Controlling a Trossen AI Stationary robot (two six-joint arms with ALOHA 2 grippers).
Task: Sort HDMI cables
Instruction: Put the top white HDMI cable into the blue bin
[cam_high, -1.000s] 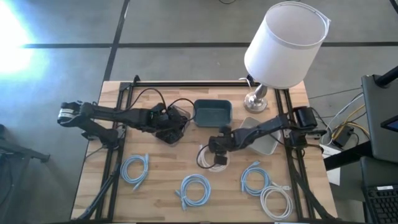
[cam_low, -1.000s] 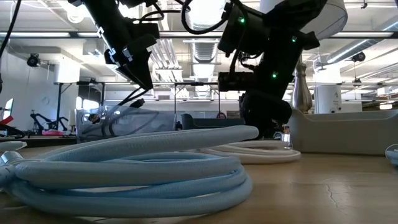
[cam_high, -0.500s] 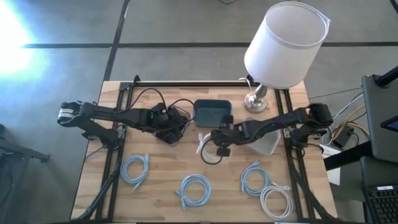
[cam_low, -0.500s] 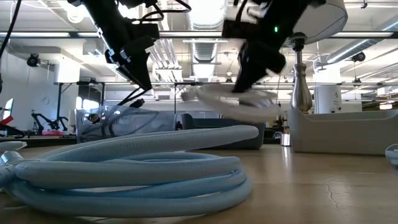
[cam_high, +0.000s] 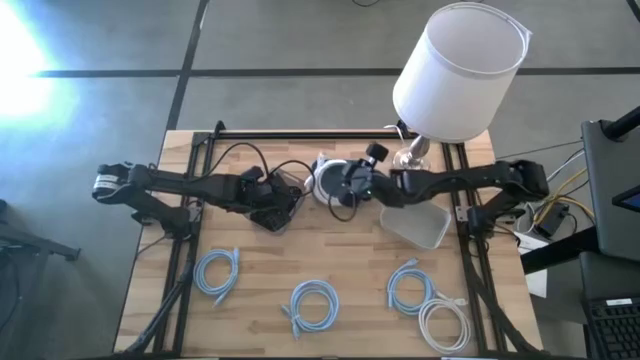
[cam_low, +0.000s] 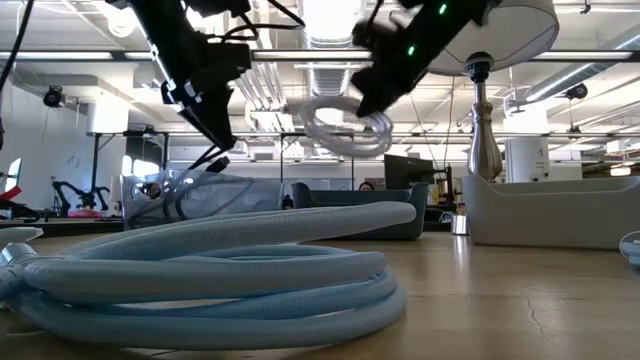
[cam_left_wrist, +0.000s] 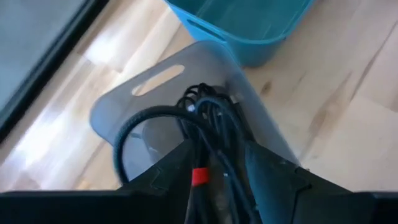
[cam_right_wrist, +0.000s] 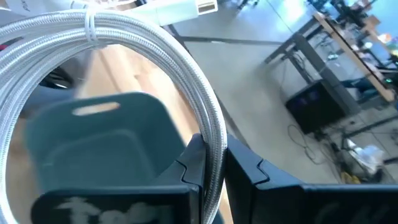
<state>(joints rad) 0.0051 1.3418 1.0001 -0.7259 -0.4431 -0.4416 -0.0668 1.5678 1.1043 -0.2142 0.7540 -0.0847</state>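
Observation:
My right gripper (cam_high: 352, 180) is shut on a white HDMI cable coil (cam_high: 326, 180), held in the air over the teal bin (cam_right_wrist: 93, 143) at mid-table. To its left, my left gripper (cam_high: 270, 203) hangs over a clear bin (cam_left_wrist: 124, 106) with a thin black HDMI cable (cam_left_wrist: 211, 124) between its fingers. Three light-blue coils (cam_high: 215, 272) (cam_high: 313, 305) (cam_high: 408, 288) and a second white coil (cam_high: 443, 325) lie flat along the near side of the table. My left gripper has the black cable bundle, near its red tie (cam_left_wrist: 198, 176), between its two fingers, which slant down from above. The cable runs down from the fingers into the clear bin. My right gripper pinches the white coil's strands at one spot on the ring (cam_right_wrist: 214, 146) between its two fingers, which lie across the strands. The fingers slant slightly down, coming from the table's right. The coil (cam_low: 345, 125) hangs tilted, clear of the table and bins.
A white bin (cam_high: 415, 228) sits right of the teal one. A lamp with a large white shade (cam_high: 460, 70) stands at the far right corner, its base (cam_high: 410, 165) beside my right arm. The nearest light-blue coil fills the low view's foreground (cam_low: 220, 270).
My right gripper has risen from the table with the white coil and swung toward the far edge, tipping closer to level. The coil, which lay flat on the wood, now hangs clear over the teal bin.

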